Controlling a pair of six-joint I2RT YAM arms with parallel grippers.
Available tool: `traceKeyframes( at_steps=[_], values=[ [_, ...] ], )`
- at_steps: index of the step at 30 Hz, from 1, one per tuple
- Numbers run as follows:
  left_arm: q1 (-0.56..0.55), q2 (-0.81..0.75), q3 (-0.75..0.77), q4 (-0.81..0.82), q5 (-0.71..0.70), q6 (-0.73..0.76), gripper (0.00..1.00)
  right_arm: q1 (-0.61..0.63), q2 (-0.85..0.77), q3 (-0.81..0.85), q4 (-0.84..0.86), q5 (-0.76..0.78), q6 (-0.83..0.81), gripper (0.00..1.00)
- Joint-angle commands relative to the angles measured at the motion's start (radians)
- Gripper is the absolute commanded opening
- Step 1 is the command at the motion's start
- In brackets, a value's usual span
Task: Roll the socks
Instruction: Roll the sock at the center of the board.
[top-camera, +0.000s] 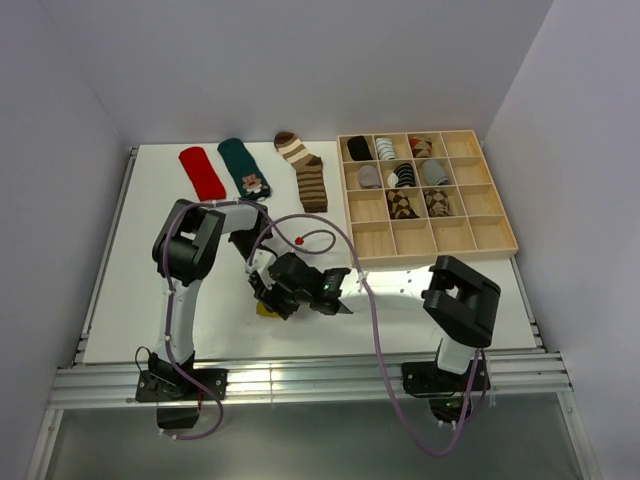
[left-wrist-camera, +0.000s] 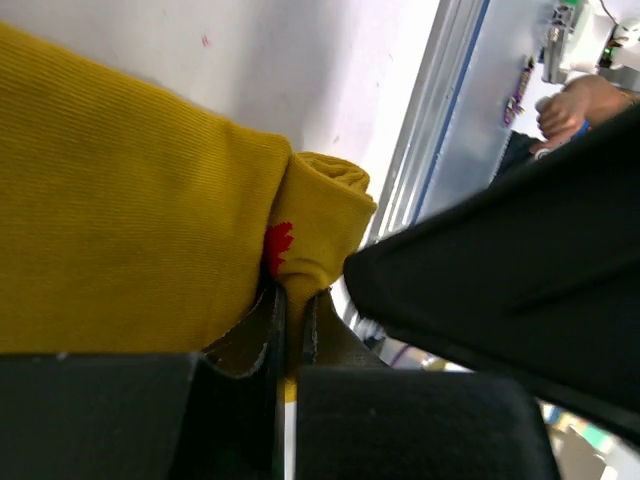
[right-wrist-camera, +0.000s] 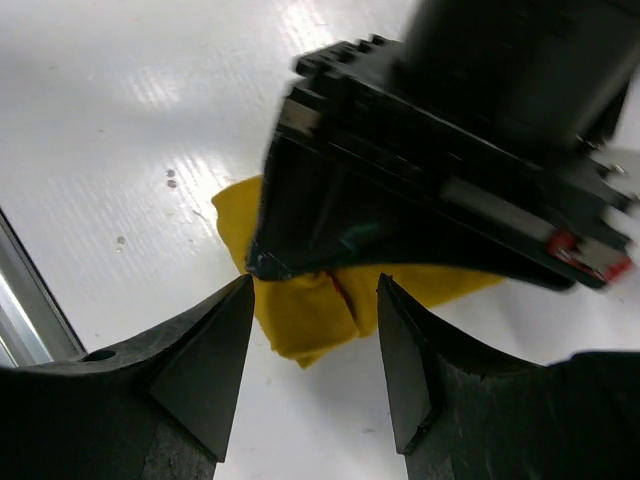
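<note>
The mustard yellow sock (top-camera: 267, 311) lies bunched on the white table near the front edge, with a small red mark (left-wrist-camera: 277, 243) at its fold. My left gripper (top-camera: 268, 300) is shut on a folded edge of it (left-wrist-camera: 290, 310); the sock fills the left wrist view (left-wrist-camera: 120, 200). My right gripper (top-camera: 337, 303) is open and empty, its jaws wide either side of the sock's near end (right-wrist-camera: 300, 315) without touching it (right-wrist-camera: 315, 285). The left gripper's body (right-wrist-camera: 430, 180) covers most of the sock there. Red (top-camera: 202, 172), teal cartoon (top-camera: 245, 168) and striped (top-camera: 305, 172) socks lie flat at the back.
A wooden compartment tray (top-camera: 432, 251) stands at the back right with several rolled socks in its upper cells, brown argyle ones (top-camera: 401, 205) among them. A purple cable (top-camera: 372, 320) loops over the table. The table's metal front rail (top-camera: 300, 380) is close to the grippers.
</note>
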Motion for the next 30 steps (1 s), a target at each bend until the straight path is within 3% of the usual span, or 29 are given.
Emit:
traceKeyframes(
  at_steps=[1, 23, 30],
  values=[
    [-0.007, 0.046, -0.010, 0.099, -0.168, 0.079, 0.00, 0.037, 0.037, 0.064, -0.039, 0.051, -0.067, 0.59],
    [-0.004, 0.083, 0.036, 0.093, -0.156, 0.060, 0.01, 0.104, 0.120, 0.090, -0.074, 0.063, -0.059, 0.58],
    [-0.002, 0.088, 0.047, 0.094, -0.153, 0.053, 0.00, 0.107, 0.140, 0.090, -0.075, 0.060, -0.053, 0.53]
  ],
)
